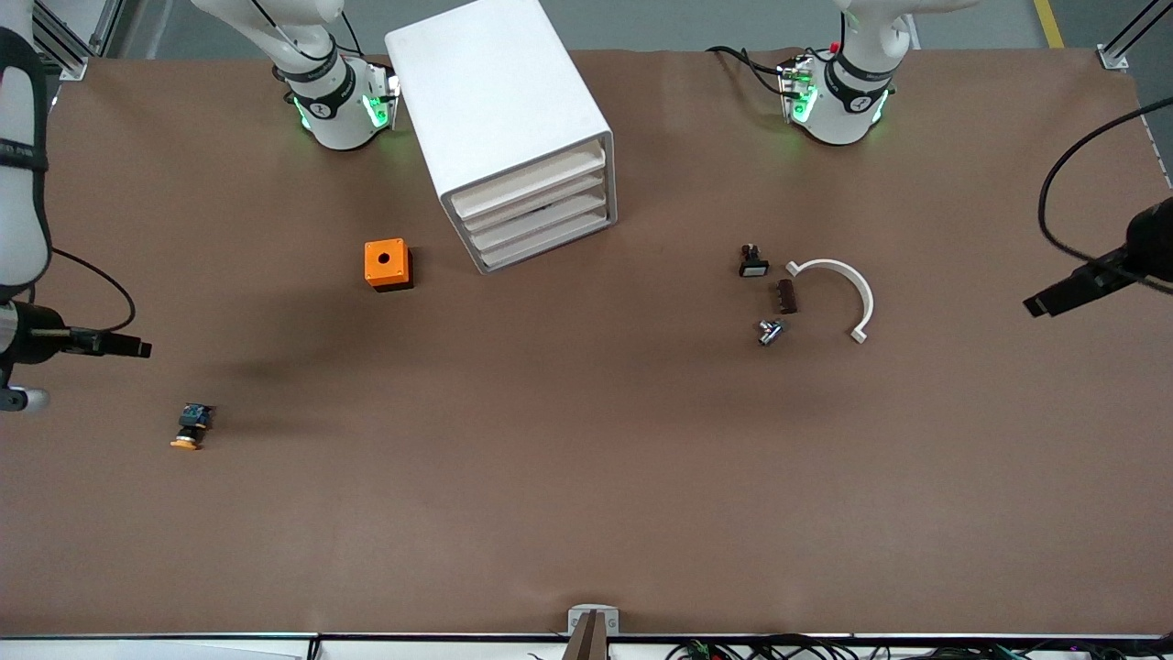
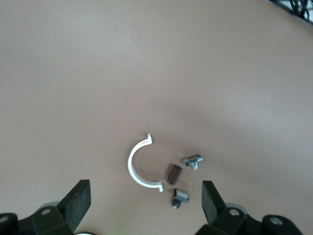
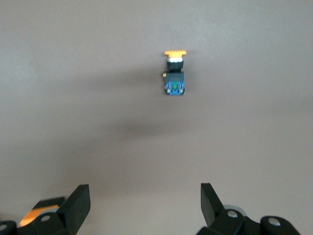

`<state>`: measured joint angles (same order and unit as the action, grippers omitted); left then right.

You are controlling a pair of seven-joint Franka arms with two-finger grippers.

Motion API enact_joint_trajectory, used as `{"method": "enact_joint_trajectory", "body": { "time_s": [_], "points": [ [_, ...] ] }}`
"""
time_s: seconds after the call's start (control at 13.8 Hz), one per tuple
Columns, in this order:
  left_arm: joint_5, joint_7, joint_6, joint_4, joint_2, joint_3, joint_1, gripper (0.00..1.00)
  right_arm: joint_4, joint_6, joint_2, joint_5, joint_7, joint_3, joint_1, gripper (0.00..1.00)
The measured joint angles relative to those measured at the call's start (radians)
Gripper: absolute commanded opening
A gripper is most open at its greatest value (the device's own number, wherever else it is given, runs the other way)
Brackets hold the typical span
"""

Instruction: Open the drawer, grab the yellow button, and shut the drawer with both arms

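On the brown worktop point(image 1: 586, 477) the white cabinet point(image 1: 499, 110) sits between the two arm bases, and its top drawer point(image 1: 529, 181) looks pushed in flush like the three under it. So the button point(image 1: 191, 428) isn't in there at all: it's lying on its side out on the worktop toward the right arm's end, orange cap pointing at the front camera, well apart from the cabinet. The orange cube point(image 1: 388, 264) with a hole sits near the cabinet. Toward the left arm's end there's a white half-ring clip point(image 1: 845, 291), a little brown block point(image 1: 786, 297), a black-and-white part point(image 1: 752, 262) and a small metal piece point(image 1: 769, 332), all close together.

Right gripper point(image 3: 144, 203) hangs over bare worktop near the button, jaws wide apart, nothing in them. Left gripper point(image 2: 145, 200) is over the clip bunch, also spread wide and empty.
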<state>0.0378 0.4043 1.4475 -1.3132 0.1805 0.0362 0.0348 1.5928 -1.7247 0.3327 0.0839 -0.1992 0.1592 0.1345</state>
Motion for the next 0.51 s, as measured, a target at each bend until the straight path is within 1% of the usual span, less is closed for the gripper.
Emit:
{"method": "enact_joint_trajectory", "body": {
  "time_s": [0.14,0.36,0.51],
  "points": [
    [0.000,-0.067,-0.023,-0.035,-0.059,0.002,-0.001,1.00,0.000,0.074,-0.054,-0.005,0.005,0.001,0.000,1.00],
    [0.000,-0.093,-0.027,-0.181,-0.198,0.019,-0.005,1.00,0.000,0.157,-0.127,-0.011,0.034,0.000,0.000,1.00],
    [0.000,-0.097,-0.026,-0.269,-0.281,0.053,-0.006,1.00,0.001,0.207,-0.168,-0.011,0.074,-0.004,-0.012,1.00]
  ]
}}
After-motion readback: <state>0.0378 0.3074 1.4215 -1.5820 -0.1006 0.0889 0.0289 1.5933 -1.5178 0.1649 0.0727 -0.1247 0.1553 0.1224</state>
